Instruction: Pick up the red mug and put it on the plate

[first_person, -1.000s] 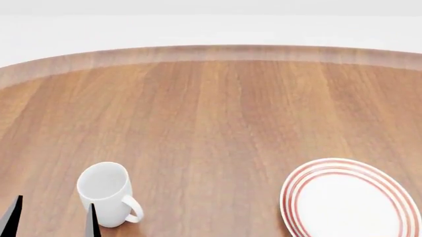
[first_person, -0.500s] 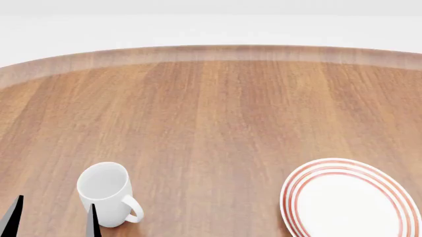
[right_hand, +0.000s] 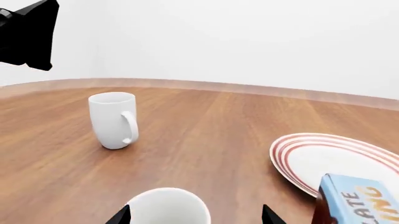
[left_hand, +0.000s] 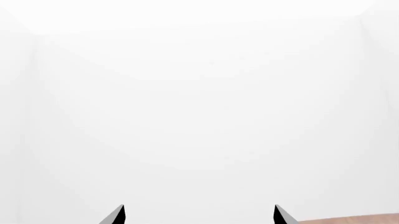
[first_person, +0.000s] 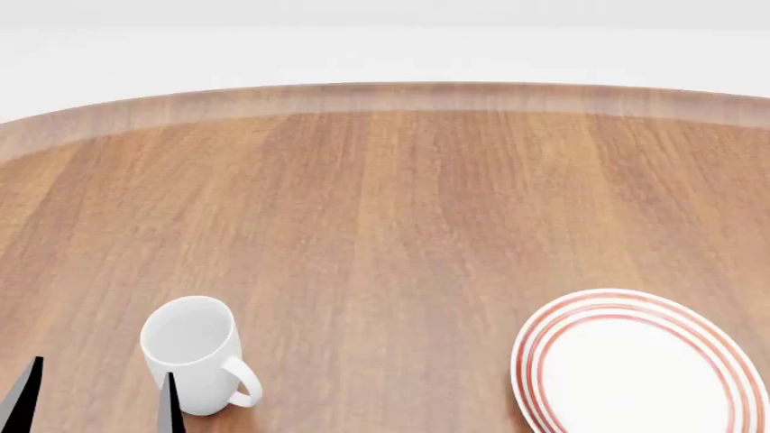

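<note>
No red mug surface shows in any view. In the right wrist view a round white cup mouth point(right_hand: 167, 207) sits low between my right gripper's point(right_hand: 195, 217) wide-apart fingertips; no red shows on it, so I cannot tell whether it is the red mug. The plate point(first_person: 637, 370), white with red rings, lies at the table's front right and also shows in the right wrist view point(right_hand: 337, 158). My left gripper point(first_person: 96, 404) is open and empty at the front left, next to a plain white mug. Its wrist view point(left_hand: 198, 217) faces a white wall.
The plain white mug point(first_person: 193, 352) stands upright at the front left, handle to the right; it also shows in the right wrist view point(right_hand: 113, 119). A blue printed box point(right_hand: 358, 200) stands at the plate's near edge. The round wooden table point(first_person: 398, 198) stretches away.
</note>
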Controlling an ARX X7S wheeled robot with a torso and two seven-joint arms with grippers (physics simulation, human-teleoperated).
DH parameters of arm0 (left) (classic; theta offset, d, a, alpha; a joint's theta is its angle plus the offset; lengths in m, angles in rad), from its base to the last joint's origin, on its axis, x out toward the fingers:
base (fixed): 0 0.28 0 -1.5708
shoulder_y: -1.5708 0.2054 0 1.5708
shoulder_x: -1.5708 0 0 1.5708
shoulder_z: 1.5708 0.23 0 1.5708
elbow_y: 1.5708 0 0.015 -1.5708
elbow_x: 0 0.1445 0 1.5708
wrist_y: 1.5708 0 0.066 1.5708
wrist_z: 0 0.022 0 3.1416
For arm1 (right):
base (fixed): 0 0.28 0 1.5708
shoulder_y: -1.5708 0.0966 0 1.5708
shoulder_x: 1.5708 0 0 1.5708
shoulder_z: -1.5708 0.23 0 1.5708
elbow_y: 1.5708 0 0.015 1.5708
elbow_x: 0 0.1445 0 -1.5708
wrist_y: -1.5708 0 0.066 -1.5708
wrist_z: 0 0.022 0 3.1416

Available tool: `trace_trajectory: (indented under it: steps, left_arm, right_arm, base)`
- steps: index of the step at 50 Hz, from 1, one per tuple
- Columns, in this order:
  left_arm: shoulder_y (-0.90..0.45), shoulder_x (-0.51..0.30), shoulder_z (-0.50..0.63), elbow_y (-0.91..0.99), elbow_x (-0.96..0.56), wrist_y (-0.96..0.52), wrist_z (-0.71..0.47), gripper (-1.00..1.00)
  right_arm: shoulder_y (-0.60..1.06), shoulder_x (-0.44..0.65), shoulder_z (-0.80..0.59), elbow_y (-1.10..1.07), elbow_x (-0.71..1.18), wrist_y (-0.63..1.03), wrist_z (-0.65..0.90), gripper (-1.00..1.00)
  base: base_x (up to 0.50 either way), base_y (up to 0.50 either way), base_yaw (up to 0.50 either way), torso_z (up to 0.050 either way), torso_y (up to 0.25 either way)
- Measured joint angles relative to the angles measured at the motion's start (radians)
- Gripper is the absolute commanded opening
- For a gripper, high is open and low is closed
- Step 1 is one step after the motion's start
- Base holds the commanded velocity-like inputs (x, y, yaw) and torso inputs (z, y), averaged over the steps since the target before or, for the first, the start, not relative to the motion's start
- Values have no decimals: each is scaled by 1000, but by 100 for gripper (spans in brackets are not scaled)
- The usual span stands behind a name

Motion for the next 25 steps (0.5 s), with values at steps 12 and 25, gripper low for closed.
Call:
trace_trajectory:
  steps: [12,25]
  left_arm:
    - [-1,-2,3,0,1,0,-4,100]
    - [-2,-4,6,-2,3,4,-9,100]
  right_arm:
    - [7,-14,-14,81,-2,-55,-10,100]
    - [5,-16,-26,102,-6,-70,-13,100]
  base:
    - [0,0,0,0,0]
    - [0,0,0,0,0]
